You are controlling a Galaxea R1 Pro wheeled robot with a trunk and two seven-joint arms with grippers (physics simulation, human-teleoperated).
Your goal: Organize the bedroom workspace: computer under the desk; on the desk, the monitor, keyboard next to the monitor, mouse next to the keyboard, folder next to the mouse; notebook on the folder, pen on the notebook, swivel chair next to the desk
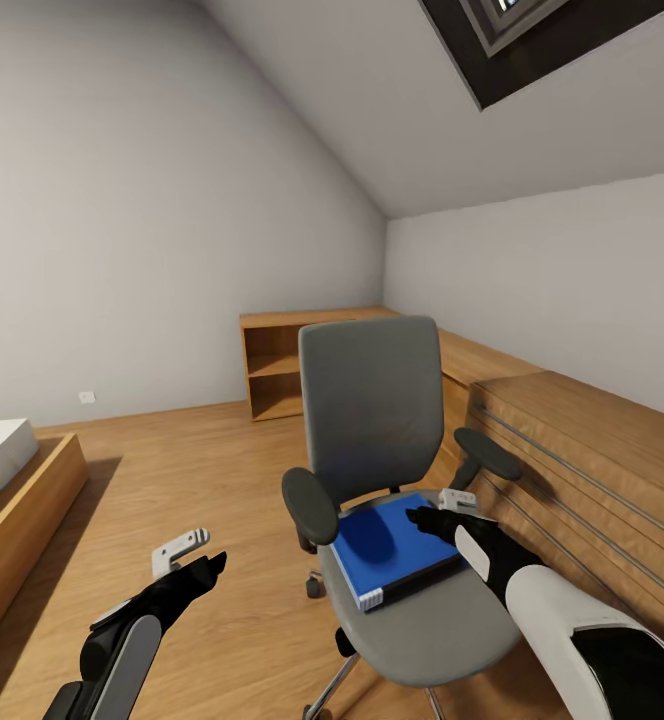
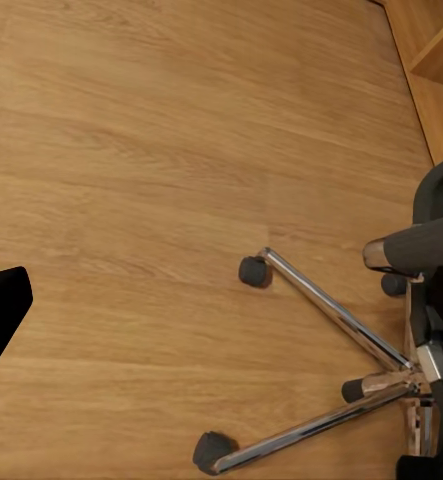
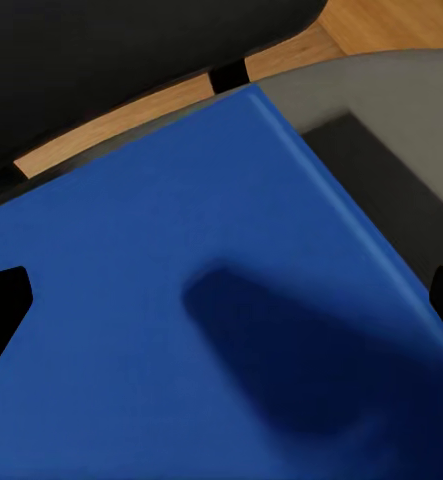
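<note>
right now the blue folder lies flat on the seat of the swivel chair. the right gripper hovers just over its far edge, jaws spread apart and holding nothing. the left gripper hangs beside the chair above the wooden floor; whether its jaws are apart i cannot tell. the folder looks stiff, light and slick-covered, so pinching an overhanging edge or corner seems best.

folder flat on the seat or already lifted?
Flat: the folder lies on the chair seat; right claw hovers above.
</note>
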